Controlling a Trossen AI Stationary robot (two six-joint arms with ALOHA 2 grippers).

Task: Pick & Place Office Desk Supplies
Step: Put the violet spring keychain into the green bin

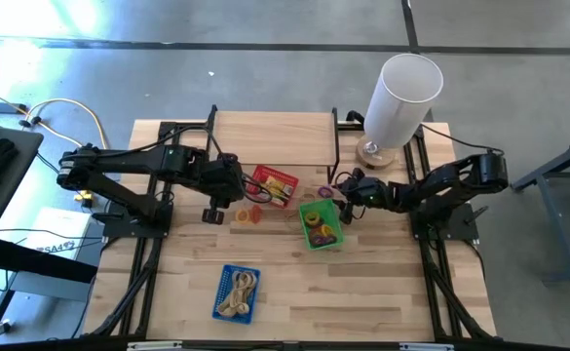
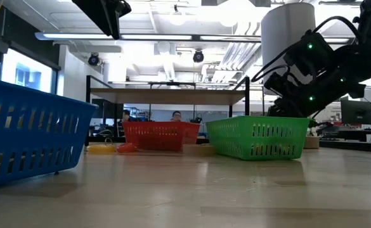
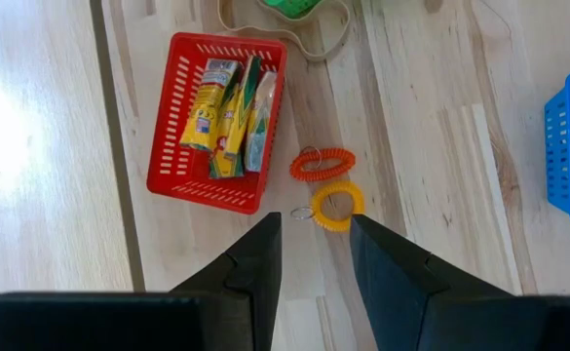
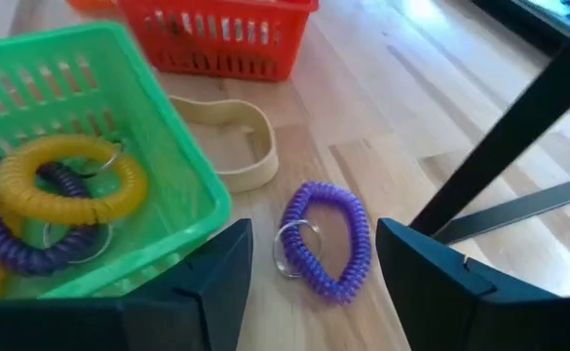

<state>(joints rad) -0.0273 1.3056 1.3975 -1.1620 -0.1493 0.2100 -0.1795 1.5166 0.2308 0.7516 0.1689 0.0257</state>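
Wooden counter [image 1: 382, 292], viewed from above, with three small baskets and loose desk supplies.

Red basket [image 1: 274, 186]: near the counter's middle, holding flat-lying yellow crayon packs [image 3: 224, 115].

Green basket [image 1: 321, 224]: right of the red one, holding a yellow coil loop [image 4: 68, 180] over a purple coil loop [image 4: 12, 239].

Blue basket [image 1: 237, 292]: nearer edge, left of centre, holding pale tan bands [image 1: 238, 290].

Loose items: an orange coil loop [image 3: 322, 163] and a yellow coil with key ring [image 3: 335, 206], lying close together on the counter just beside the red basket; a second purple coil [image 4: 329, 239] on the counter just outside the green basket's wall; a tan rubber band [image 4: 231, 141] between the green and red baskets.

Left gripper [image 3: 314, 255]: above the counter beside the red basket, fingers partly apart, holding nothing, over the orange and yellow coils.

Right gripper [image 4: 314, 268]: at the green basket's far right corner, fingers spread, empty, straddling the loose purple coil.

Tall white cylinder [image 1: 401, 97]: far right of the counter.
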